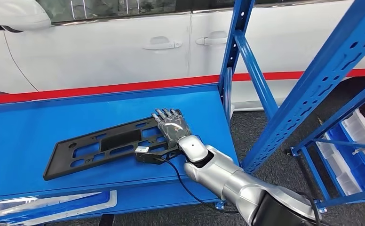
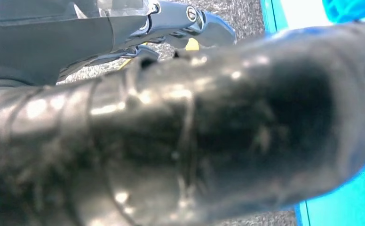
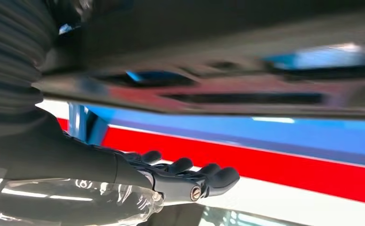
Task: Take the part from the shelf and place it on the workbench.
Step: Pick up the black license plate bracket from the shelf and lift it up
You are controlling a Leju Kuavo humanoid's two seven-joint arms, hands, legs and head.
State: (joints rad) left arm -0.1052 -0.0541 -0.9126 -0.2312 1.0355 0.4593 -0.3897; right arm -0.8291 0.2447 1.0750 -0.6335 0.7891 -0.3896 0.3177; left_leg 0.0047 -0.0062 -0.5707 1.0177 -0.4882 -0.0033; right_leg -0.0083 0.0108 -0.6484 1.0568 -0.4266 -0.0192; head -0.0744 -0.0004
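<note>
Now right hand (image 1: 172, 126) flat on black part (image 1: 105, 146), at its end, whether gripping: cannot tell; lift level off blue shelf (image 1: 25, 136). Left hand's state: cannot tell.

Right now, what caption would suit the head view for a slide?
Robot's right hand over a black plastic panel lying flat on the blue workbench, beside a white car.

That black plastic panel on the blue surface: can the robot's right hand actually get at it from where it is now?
Probably yes. The right hand is already at the near right end of the black plastic panel, fingers stretched over it. Nothing else lies on the blue surface between them. Whether it grips the panel is unclear.
</note>
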